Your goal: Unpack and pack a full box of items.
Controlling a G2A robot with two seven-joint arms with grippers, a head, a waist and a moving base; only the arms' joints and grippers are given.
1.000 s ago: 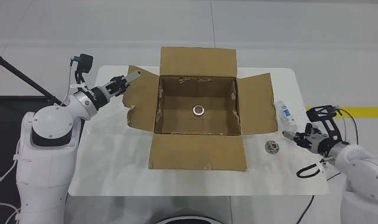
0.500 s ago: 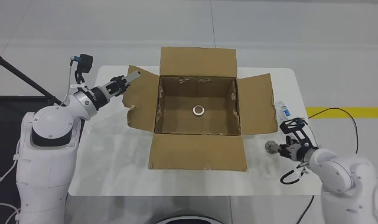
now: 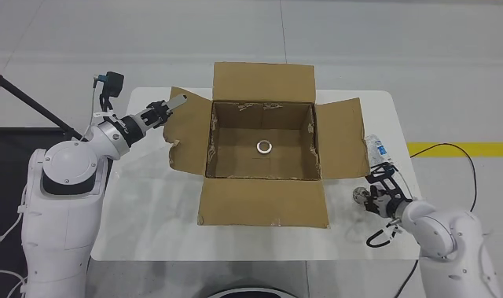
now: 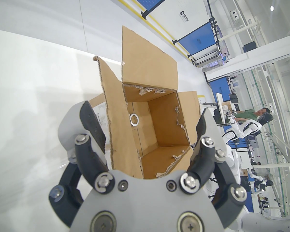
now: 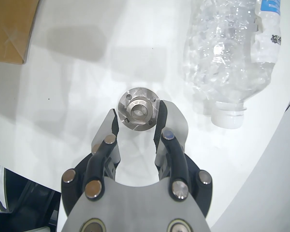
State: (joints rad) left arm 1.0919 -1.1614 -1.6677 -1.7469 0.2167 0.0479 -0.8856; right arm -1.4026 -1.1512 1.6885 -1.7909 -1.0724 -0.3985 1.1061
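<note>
An open cardboard box (image 3: 263, 82) stands mid-table with its flaps spread; on its floor lies a single metal ring (image 3: 264, 147) (image 4: 134, 119). A small round metal flange (image 3: 361, 194) (image 5: 138, 111) rests on the white table right of the box's near corner. My right gripper (image 3: 372, 196) (image 5: 137, 119) is down at the table, closing on the flange with one finger on each side. My left gripper (image 3: 174, 103) (image 4: 145, 109) hovers open beyond the box's left flap (image 4: 111, 121), holding nothing.
A crumpled clear plastic bottle (image 3: 377, 151) (image 5: 232, 49) lies beside the box's right flap, close to the flange and near the table's right edge (image 3: 409, 180). Bare table (image 3: 141, 219) stretches left of and in front of the box.
My right arm came in from the table's right edge to the flange and lowered around it. The left arm, box and ring have not moved.
</note>
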